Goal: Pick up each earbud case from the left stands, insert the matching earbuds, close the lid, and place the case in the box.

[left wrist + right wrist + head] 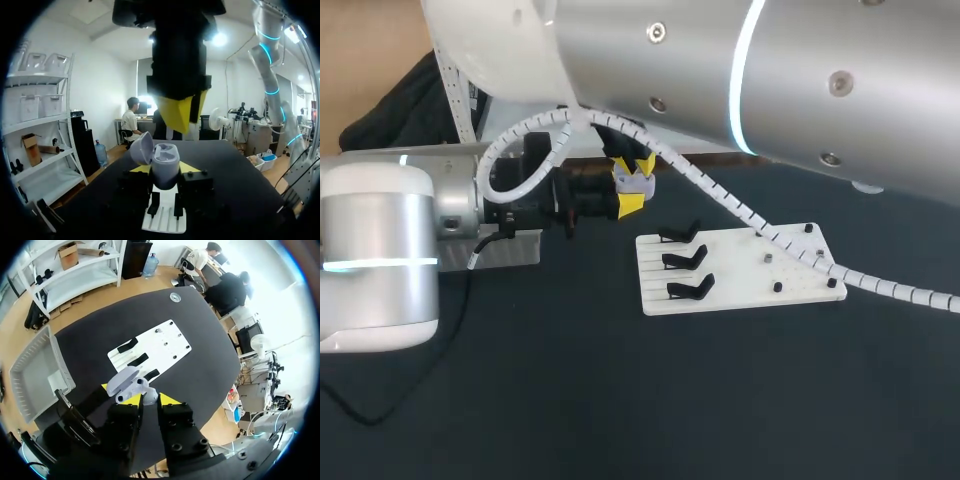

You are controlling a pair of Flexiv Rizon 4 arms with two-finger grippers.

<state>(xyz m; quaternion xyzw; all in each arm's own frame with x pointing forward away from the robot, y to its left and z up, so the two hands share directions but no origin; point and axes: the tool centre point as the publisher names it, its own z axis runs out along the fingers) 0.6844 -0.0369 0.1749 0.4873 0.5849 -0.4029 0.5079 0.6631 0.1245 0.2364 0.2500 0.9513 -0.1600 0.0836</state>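
Note:
A pale grey earbud case [165, 159] stands upright between the yellow fingertips of my left gripper [165, 169], which is shut on it; its lid [142, 148] is swung open to one side. In the head view the case [632, 184] hangs above the table, behind the white stand plate [760, 285], with the left gripper [626, 200] coming in sideways. My right gripper [638, 165] points down at a slant onto the case. Its fingers stand close together on a small white earbud [149, 397] right at the open case [134, 386].
Three black stands [685, 259] on the plate's left half hold nothing, and small black pegs [777, 287] dot its right half. A grey box [30, 375] lies left of the plate, partly hidden behind my left arm in the head view. A coiled cable [880, 285] crosses the plate.

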